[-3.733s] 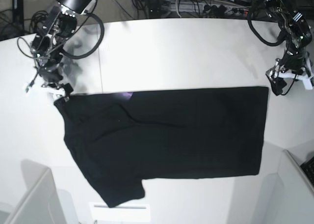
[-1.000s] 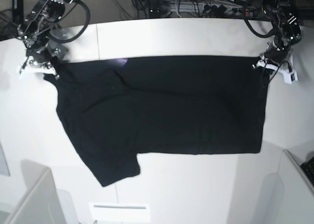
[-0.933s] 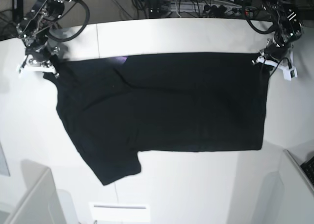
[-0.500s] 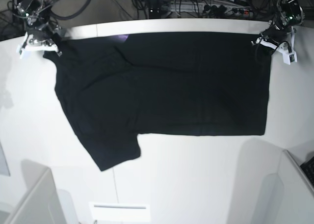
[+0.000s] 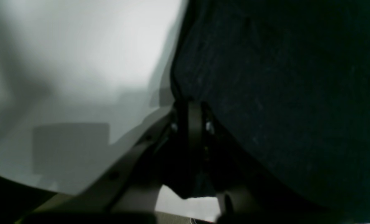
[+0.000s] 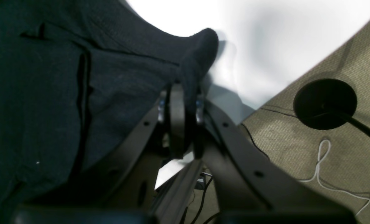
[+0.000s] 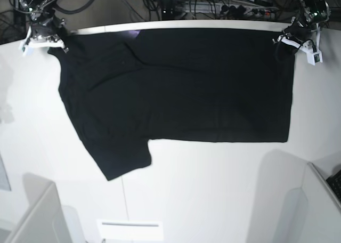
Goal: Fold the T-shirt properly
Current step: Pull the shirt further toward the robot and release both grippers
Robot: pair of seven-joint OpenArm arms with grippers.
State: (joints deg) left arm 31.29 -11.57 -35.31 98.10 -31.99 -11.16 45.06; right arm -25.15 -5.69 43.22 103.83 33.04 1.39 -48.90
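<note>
large black short-sleeved cloth t-shirt (image 7: 181, 88) spread plain side up on the white table (image 7: 213, 195), one sleeve pointing near-left. far edge lies along the table's far rim. at far right, left gripper (image 7: 292, 39) pinches a corner; at far left, right gripper (image 7: 47, 36) pinches the other corner.
</note>
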